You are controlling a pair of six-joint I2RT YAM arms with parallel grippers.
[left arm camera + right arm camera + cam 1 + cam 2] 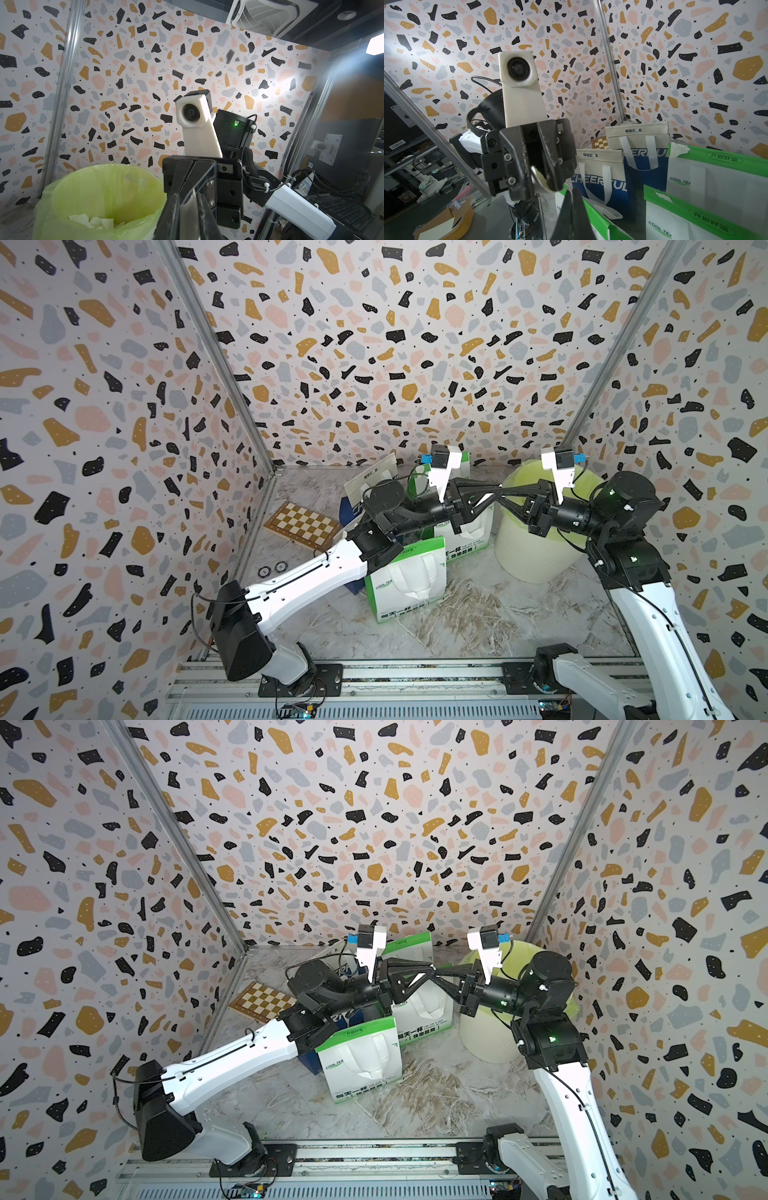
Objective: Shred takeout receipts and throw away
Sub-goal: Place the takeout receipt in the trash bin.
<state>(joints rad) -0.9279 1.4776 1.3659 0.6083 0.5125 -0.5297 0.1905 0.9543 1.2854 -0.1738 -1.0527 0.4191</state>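
The right gripper [572, 192] pinches the receipt piece [538, 176] tight; the left gripper [542, 190] has its fingers a little apart, with the same piece between them

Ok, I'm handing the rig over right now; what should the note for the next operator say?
Left gripper: jaws slightly parted around a cream-white torn receipt piece; grip unclear.
Right gripper: shut, apparently on the same piece, tip to tip with the left, raised beside the pale bin with the yellow-green liner.
Done: torn white pieces lie in that bin.
Left to do: get this piece into the bin; a white scrap clings to the top edge of a green-and-white paper bag; no whole receipt clearly visible.
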